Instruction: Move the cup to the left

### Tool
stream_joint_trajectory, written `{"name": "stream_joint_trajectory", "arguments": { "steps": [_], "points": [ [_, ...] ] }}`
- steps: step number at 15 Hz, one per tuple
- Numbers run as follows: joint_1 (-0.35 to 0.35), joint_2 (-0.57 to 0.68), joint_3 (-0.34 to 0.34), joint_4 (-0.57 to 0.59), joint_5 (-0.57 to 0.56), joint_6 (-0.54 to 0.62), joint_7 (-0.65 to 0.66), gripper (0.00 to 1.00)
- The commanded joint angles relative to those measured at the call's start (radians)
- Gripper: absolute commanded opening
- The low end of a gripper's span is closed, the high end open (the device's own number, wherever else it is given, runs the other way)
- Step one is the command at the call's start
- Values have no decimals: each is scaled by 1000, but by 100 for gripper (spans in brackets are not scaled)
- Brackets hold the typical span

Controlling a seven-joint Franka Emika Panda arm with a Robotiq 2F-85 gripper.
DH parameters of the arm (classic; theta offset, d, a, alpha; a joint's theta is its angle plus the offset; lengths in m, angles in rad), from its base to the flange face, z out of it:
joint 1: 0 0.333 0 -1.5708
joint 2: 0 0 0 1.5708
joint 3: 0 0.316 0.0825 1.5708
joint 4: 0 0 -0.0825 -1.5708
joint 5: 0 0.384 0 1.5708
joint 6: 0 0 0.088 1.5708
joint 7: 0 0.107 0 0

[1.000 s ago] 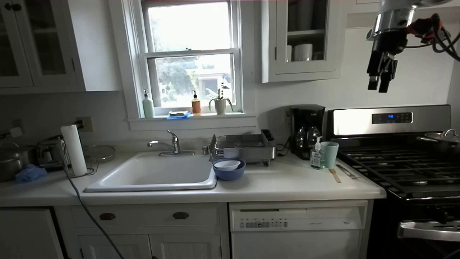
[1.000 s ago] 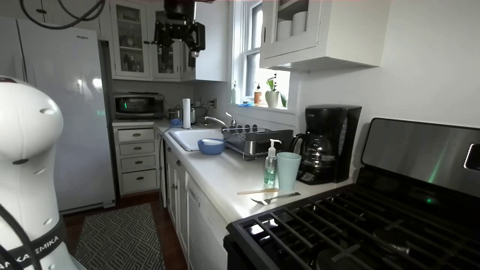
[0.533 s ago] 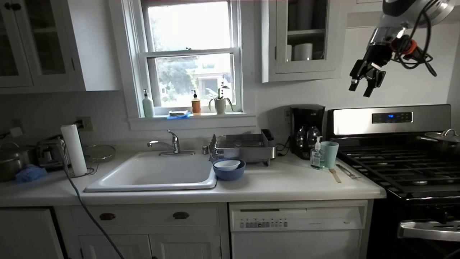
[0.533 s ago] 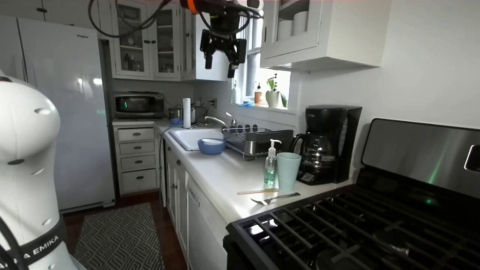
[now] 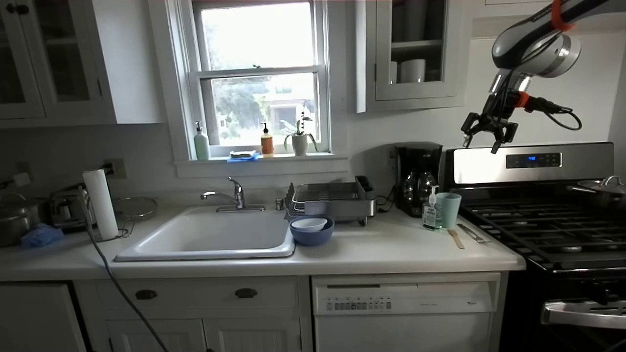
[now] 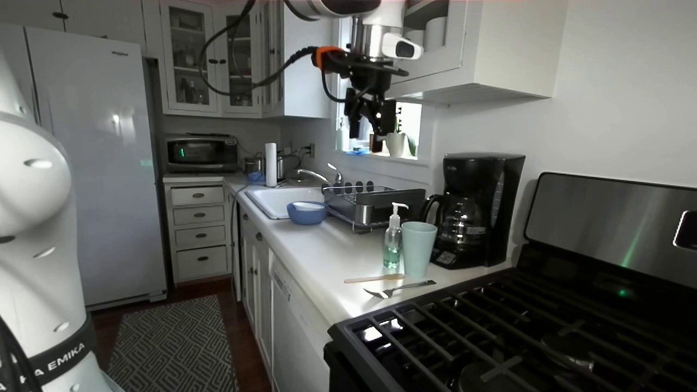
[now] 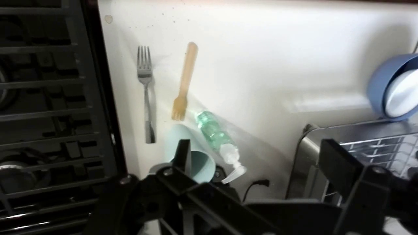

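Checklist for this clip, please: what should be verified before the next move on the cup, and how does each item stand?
1. Gripper open: ok; its jaws stand wide apart.
2. Cup upright on the counter: ok.
3. Gripper centred on the cup: not ok; in the wrist view the cup lies off towards one jaw.
4. Clear space beside the cup: not ok; the pump bottle stands close and might get bumped.
5. Cup empty: cannot tell; its bottom is not visible.

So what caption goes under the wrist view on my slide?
Looking down past an open gripper: teal cup, pump bottle, metal fork, wooden fork.
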Motion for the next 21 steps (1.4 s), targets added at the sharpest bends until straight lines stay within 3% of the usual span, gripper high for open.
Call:
{"name": "stream_joint_trajectory", "arguments": {
  "steps": [1,7,14,21],
  "points": [
    [-39,18,14,-3,0,21,4,100],
    [-54,30,16,-12,-2,43,21,100],
    [-48,222,43,55,23,251,143,100],
    [-84,393,30,114,79,384,138,100]
  ]
}}
